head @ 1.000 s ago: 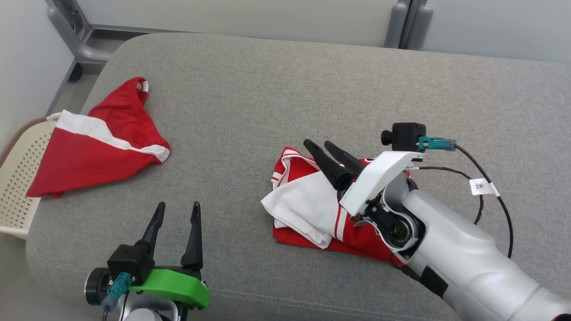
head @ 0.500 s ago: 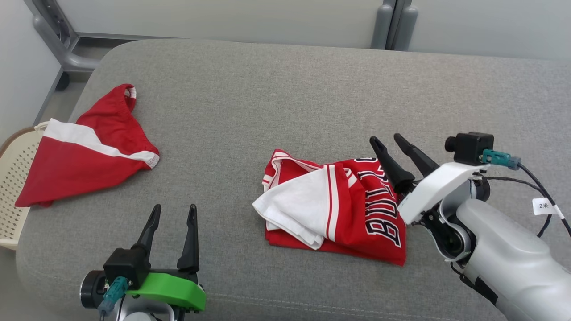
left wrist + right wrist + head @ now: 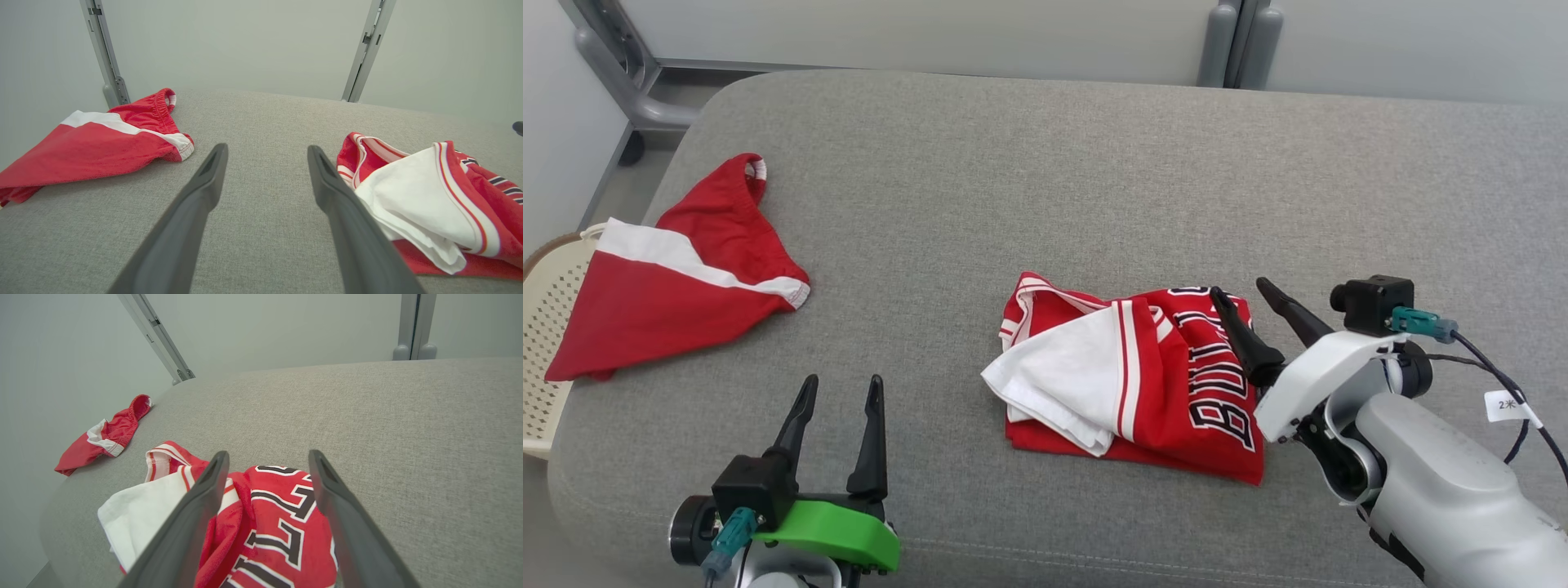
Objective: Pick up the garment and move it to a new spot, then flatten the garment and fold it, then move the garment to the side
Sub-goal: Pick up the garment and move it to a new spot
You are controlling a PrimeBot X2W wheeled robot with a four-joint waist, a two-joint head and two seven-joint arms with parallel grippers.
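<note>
The left jaws hang at the table's (image 3: 1045,180) near edge, their fingers (image 3: 874,441) spread wide with nothing between them, pointing out over bare grey cloth. The right jaws are farther in, on the right. They are just as wide and hold nothing. One right finger (image 3: 1241,343) overlaps the right edge of the jersey (image 3: 1168,384); the other shows against the table just beside it. I cannot tell whether either one touches the cloth.

The jersey lies folded in a loose bundle at about the table's middle. It is red with black-and-white lettering, and a white panel is turned up on its left half. In the right wrist view the lettering shows between the fingers.

Farther left, well apart from the jersey, red shorts (image 3: 678,278) with a white band lie crumpled at the table's left edge. Beside that edge stands a cream basket (image 3: 547,327).
</note>
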